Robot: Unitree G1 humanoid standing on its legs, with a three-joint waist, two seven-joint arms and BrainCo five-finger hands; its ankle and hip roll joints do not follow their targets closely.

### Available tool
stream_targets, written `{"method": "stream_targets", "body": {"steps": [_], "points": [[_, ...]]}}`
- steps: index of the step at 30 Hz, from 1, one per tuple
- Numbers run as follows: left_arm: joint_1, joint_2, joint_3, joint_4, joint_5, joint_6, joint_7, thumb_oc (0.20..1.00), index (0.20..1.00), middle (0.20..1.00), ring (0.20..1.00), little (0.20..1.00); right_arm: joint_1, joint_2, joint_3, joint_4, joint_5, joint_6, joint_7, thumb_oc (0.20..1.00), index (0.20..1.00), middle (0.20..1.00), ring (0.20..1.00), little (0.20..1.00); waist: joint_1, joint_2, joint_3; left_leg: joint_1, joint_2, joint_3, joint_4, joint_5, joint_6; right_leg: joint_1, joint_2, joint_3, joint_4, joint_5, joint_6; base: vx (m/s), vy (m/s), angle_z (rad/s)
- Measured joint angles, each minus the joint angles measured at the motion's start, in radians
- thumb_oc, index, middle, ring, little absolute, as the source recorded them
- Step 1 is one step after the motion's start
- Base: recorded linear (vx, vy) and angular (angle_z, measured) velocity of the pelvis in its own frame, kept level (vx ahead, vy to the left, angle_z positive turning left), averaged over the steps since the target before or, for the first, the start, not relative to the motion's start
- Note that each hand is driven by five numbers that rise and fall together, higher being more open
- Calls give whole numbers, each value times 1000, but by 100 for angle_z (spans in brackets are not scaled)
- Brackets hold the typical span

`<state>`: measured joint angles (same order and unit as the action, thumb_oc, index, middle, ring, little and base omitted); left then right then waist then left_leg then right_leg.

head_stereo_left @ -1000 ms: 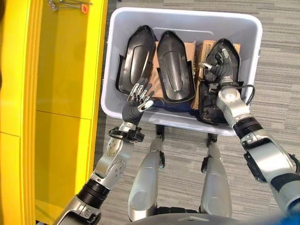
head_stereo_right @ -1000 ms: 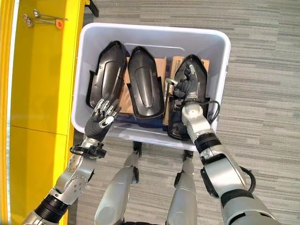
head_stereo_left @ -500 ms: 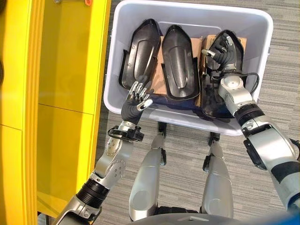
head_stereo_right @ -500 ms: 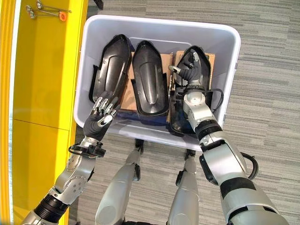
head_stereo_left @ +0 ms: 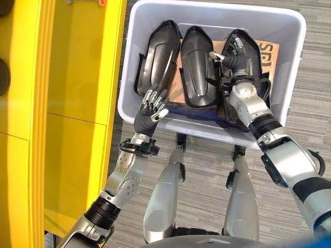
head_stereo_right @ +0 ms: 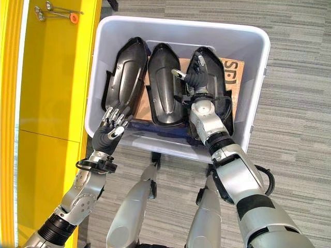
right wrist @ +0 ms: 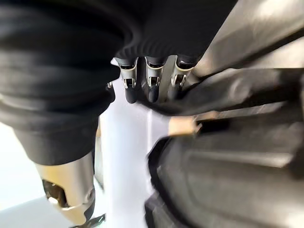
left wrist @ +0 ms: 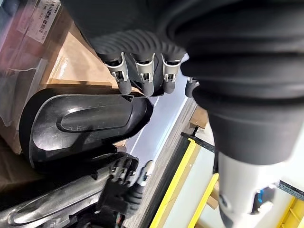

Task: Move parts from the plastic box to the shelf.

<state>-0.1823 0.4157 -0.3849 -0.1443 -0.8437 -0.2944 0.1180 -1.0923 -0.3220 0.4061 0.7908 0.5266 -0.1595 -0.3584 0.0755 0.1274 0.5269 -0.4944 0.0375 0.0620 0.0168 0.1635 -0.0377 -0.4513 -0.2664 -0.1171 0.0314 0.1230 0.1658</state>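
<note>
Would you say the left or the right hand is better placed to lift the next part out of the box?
Probably the right hand: it lies inside the plastic box on the rightmost black part. The left hand hovers open near the box's near rim.

- My right hand (head_stereo_left: 239,56) covers the middle of the rightmost black part (head_stereo_left: 252,49); my wrist and forearm hide that part's near end.
- My right fingers (right wrist: 151,90) are open, not clamping that part.
- Cardboard (head_stereo_left: 270,53) under the parts: mostly hidden by them; its print is partly covered.
- Plastic box (head_stereo_left: 295,62): far rim visible just below the left eye view's top edge.
- Yellow shelf (head_stereo_left: 77,77): runs out of view at top, left and bottom.
- Small metal items with an orange piece (head_stereo_right: 57,13) on the shelf: too small to identify.
</note>
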Motion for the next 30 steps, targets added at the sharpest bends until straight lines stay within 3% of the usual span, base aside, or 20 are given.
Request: {"method": "stream_targets", "body": {"steps": [4, 7, 10, 15, 21, 30], "points": [[-5, 1, 2, 0, 0, -1, 17, 1000, 1000, 1000, 1000, 1000, 47, -24, 4, -241, -2, -8, -2, 1000, 1000, 1000, 1000, 1000, -6, 0, 0, -1, 2, 1, 0, 0, 0, -15, -3, 4, 26, -14, 0, 0, 0, 0], [-17, 1, 2, 0, 0, -1, 20, 1000, 1000, 1000, 1000, 1000, 60, -34, 4, -316, -6, -10, -12, 1000, 1000, 1000, 1000, 1000, -8, 0, 0, 0, 2, 4, 1, 0, 0, -26, -4, 9, 47, -23, 0, 0, 0, 0], [-17, 1, 4, 0, 0, -2, 20, 1000, 1000, 1000, 1000, 1000, 140, -87, -7, -528, -78, -19, -30, 1000, 1000, 1000, 1000, 1000, -26, -5, 2, 5, 4, 10, 2, 1, 1, -26, -4, 14, 53, -24, 0, 1, -1, -1], [-3, 1, 15, -4, 0, -1, 20, 1000, 1000, 1000, 1000, 1000, 258, -81, -21, -637, -116, -29, -39, 1000, 1000, 1000, 1000, 1000, -61, -29, 5, 29, 14, 14, 2, 1, 1, -8, 8, 21, 56, -25, -2, 2, -8, -5], [21, 2, 40, -21, 1, 1, 20, 1000, 1000, 1000, 1000, 1000, 394, -84, -44, -719, -120, -35, -35, 1000, 1000, 1000, 1000, 1000, -86, -34, 5, 35, 17, 13, 2, 0, 2, -3, 11, 23, 56, -25, -4, 0, 0, 0], [45, 3, 53, -32, 6, 1, 25, 1000, 1000, 1000, 1000, 1000, 576, -92, -118, -809, -280, -43, -39, 1000, 1000, 1000, 1000, 1000, -95, -59, 7, 38, 18, 37, -1, -5, 6, -14, 12, 45, 52, -24, -4, 3, -6, -5]]}}
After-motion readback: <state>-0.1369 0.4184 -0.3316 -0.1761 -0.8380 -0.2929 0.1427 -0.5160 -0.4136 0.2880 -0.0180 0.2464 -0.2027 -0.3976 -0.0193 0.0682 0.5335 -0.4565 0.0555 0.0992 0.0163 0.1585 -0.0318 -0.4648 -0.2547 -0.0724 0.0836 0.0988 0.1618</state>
